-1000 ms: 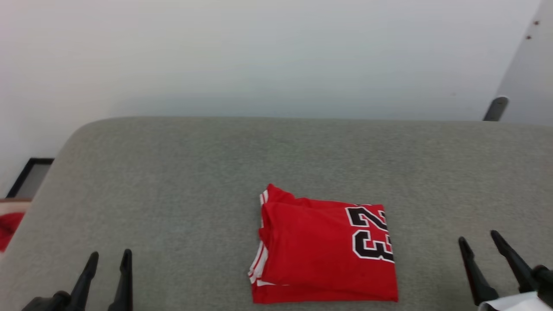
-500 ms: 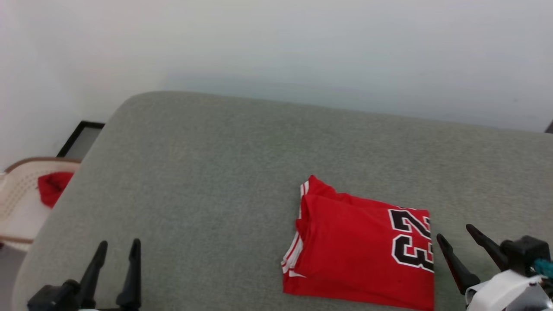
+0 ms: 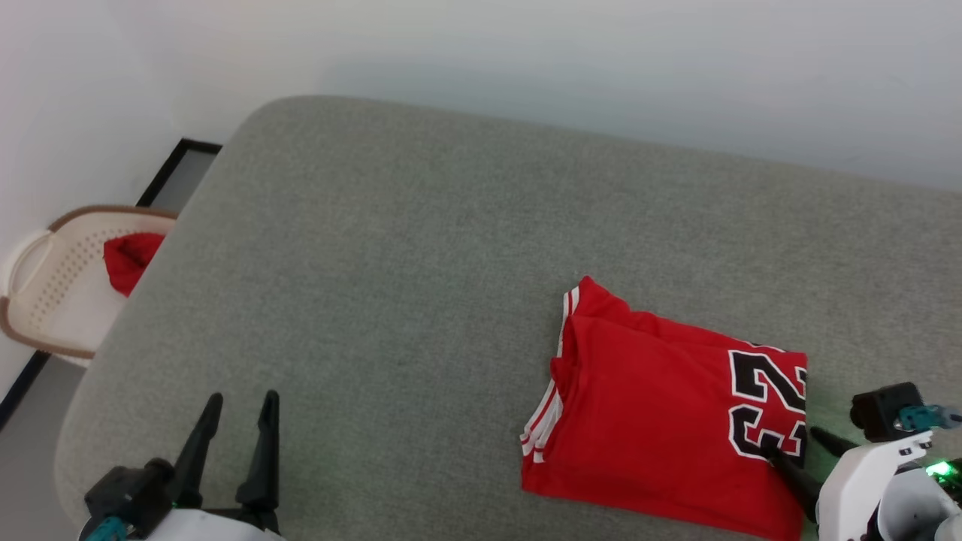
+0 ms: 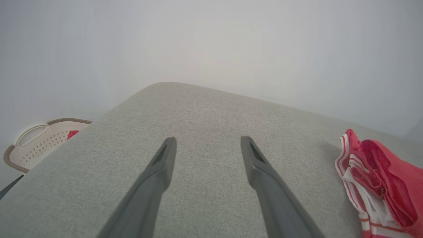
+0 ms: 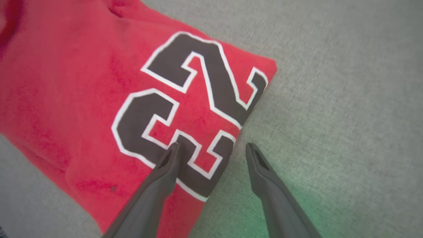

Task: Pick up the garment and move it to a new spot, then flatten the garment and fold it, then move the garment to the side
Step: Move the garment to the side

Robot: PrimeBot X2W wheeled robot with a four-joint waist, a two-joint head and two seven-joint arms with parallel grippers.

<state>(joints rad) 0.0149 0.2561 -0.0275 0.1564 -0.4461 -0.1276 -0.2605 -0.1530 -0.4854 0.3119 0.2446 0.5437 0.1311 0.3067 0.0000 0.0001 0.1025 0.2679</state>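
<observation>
The garment (image 3: 661,406), a red jersey with white-striped trim and a black "23", lies folded on the grey padded surface (image 3: 376,248), right of centre. My right gripper (image 3: 791,442) is open at its numbered right edge. In the right wrist view the garment (image 5: 82,99) lies under the left finger of that gripper (image 5: 213,144), while the other finger is over bare grey fabric. My left gripper (image 3: 242,398) stands open over the surface at the lower left, well apart from the jersey. The left wrist view has the same gripper (image 4: 208,138) open, with the garment's (image 4: 380,185) trimmed edge at the right.
A cream perforated basket (image 3: 45,315) with a brown rim sits on the floor beyond the surface's left edge, with a small red cloth (image 3: 129,257) inside. The basket (image 4: 36,145) also shows in the left wrist view. A pale wall runs behind the surface.
The head camera has swung left, bringing the basket into view and shifting the jersey right. My right gripper has closed in on the jersey's numbered edge. Both grippers stay open.
</observation>
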